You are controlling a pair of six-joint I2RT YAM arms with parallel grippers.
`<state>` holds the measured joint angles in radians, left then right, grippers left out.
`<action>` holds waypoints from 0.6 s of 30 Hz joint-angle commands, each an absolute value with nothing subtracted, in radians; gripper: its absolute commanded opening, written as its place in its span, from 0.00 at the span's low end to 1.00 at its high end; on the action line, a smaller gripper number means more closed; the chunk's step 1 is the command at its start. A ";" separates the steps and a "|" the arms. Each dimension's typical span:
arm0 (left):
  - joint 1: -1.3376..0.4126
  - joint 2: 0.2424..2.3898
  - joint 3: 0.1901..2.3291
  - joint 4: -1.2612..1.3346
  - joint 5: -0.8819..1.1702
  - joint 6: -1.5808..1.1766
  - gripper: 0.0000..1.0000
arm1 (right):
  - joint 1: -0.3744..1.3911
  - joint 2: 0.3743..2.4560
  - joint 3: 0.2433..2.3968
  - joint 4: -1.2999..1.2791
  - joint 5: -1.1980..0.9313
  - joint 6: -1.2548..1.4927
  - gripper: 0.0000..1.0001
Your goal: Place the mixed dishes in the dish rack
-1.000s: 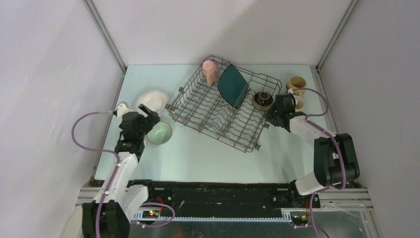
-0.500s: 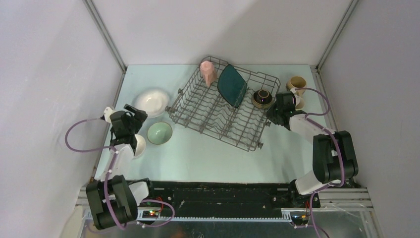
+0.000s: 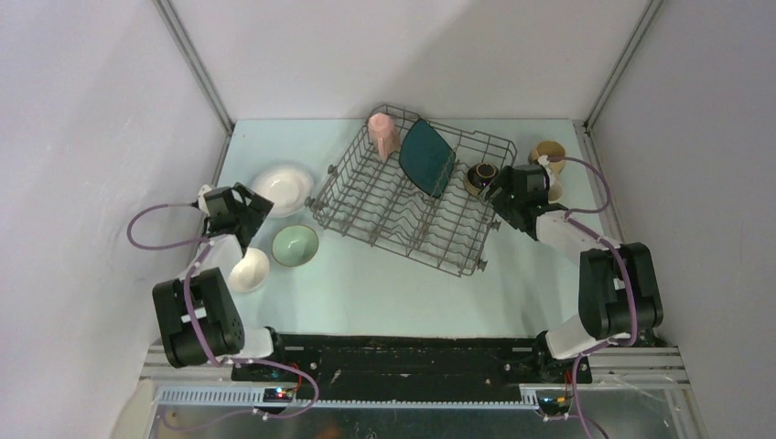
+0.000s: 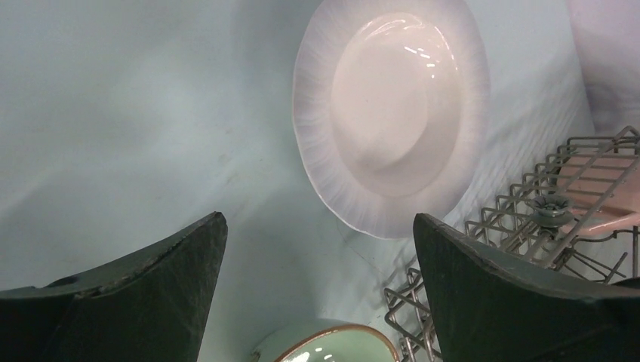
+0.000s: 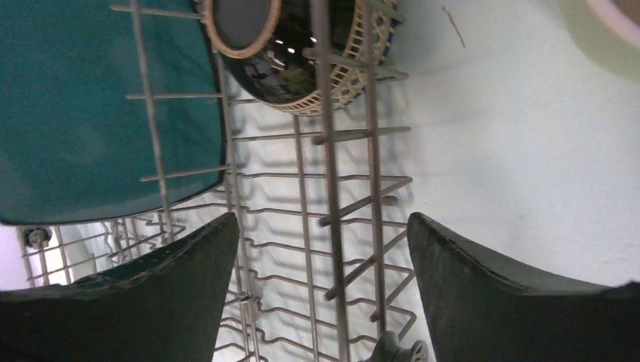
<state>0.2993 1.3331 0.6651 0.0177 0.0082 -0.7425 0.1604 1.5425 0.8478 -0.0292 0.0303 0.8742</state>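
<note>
Movement since half a second ago is mostly on the left: the left gripper [image 3: 252,206] has swung off the white bowl [image 3: 249,270], which now lies uncovered on the table [image 3: 384,283] beside the pale green bowl [image 3: 295,245]. It hangs wide open and empty, facing the white plate [image 4: 392,113]. The right gripper [image 5: 323,219], also spread wide and empty, has edged further along the right end of the dish rack [image 3: 403,215], where the dark brown bowl [image 5: 294,53] sits tilted inside the wires beside the upright teal plate [image 5: 83,113].

Picture edges cut off the dark brown bowl [image 5: 273,72] and the pale green bowl [image 4: 330,350].
</note>
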 commanded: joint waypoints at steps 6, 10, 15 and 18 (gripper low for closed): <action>0.319 1.481 0.761 0.007 0.116 -0.733 1.00 | 0.176 1.375 0.765 0.225 -0.107 0.728 0.93; 0.320 1.548 0.809 -0.060 0.130 -0.722 1.00 | 0.194 1.362 0.731 0.290 -0.138 0.687 0.96; 0.327 1.582 0.812 -0.057 0.123 -0.725 0.99 | 0.197 1.348 0.719 0.310 -0.149 0.680 0.96; 0.334 1.577 0.797 -0.038 0.093 -0.732 0.98 | 0.196 1.348 0.712 0.320 -0.159 0.682 0.96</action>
